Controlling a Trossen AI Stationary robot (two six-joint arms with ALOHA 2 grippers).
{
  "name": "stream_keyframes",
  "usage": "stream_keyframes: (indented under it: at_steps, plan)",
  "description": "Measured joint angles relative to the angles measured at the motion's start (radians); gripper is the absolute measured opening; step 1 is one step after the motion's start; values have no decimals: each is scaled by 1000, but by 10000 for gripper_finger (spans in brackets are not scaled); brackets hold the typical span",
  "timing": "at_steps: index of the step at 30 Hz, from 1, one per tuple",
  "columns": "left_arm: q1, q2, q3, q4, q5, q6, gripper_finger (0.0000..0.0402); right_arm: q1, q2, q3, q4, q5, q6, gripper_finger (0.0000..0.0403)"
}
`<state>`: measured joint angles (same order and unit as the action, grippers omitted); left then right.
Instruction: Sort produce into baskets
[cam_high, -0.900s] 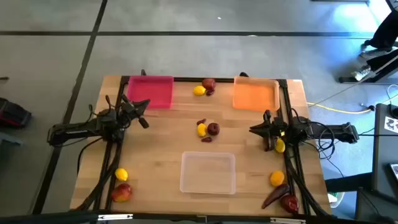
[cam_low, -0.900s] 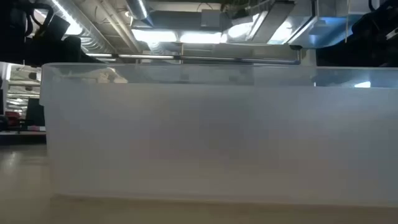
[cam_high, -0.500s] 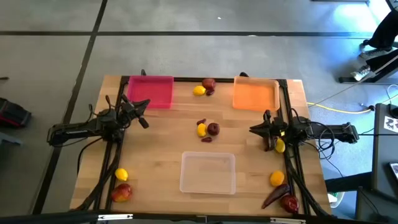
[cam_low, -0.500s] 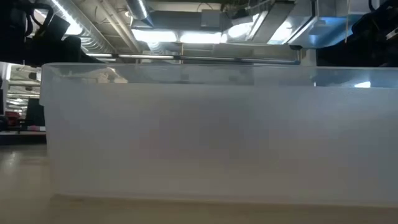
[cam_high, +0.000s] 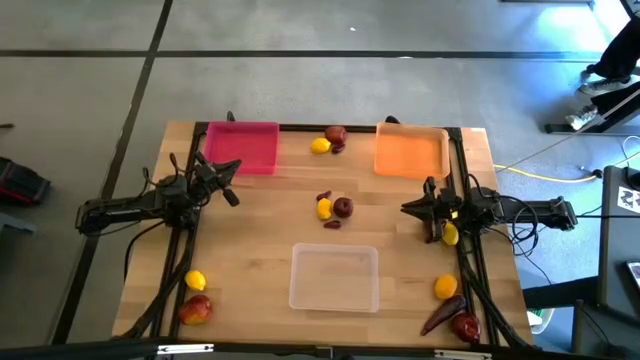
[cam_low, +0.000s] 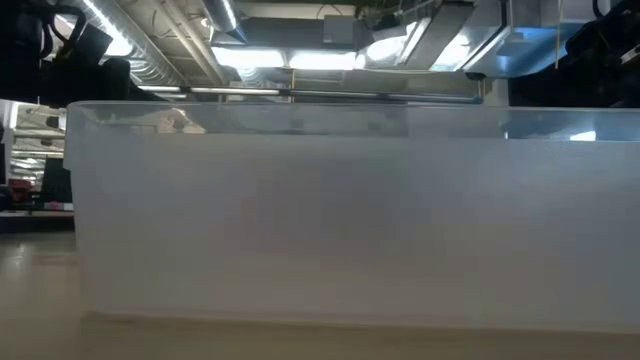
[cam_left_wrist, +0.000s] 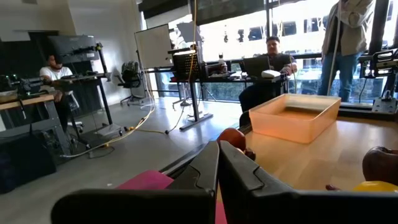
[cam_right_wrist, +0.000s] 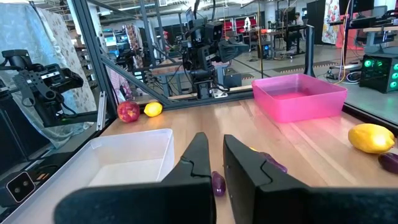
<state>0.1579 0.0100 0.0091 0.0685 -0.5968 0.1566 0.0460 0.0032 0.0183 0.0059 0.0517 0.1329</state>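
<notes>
Nothing has moved since the earlier frames: both arms and every piece of produce lie as they did. On the worktop (cam_high: 250, 250), the left claw (cam_high: 232, 197) hangs clenched and empty just in front of the pink basket (cam_high: 241, 147). The right claw (cam_high: 408, 209) is likewise clenched on nothing, below the orange basket (cam_high: 411, 152), with a yellow fruit (cam_high: 450, 235) beside its arm. The clear basket (cam_high: 334, 278) sits near the front edge, holding nothing. Between pink and orange baskets lie a lemon (cam_high: 320, 146) and a red fruit (cam_high: 336, 134); a second cluster (cam_high: 334, 209) lies mid-worktop. More pieces sit at the front left corner (cam_high: 196, 300) and front right corner (cam_high: 452, 308).
</notes>
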Motion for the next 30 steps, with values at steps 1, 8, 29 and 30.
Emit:
stream_keyframes:
  at_steps: [1,8,29,30]
  plan:
    - [0,0,0,0,0,0,5,0,0,0,0,0,0,21]
    - [0,0,0,0,0,0,5,-1,0,0,0,0,0,21]
    - [0,0,0,0,0,-80,5,-1,0,-2,17,0,85,21]
    - [0,0,0,0,0,-121,5,-1,0,-3,22,0,100,21]
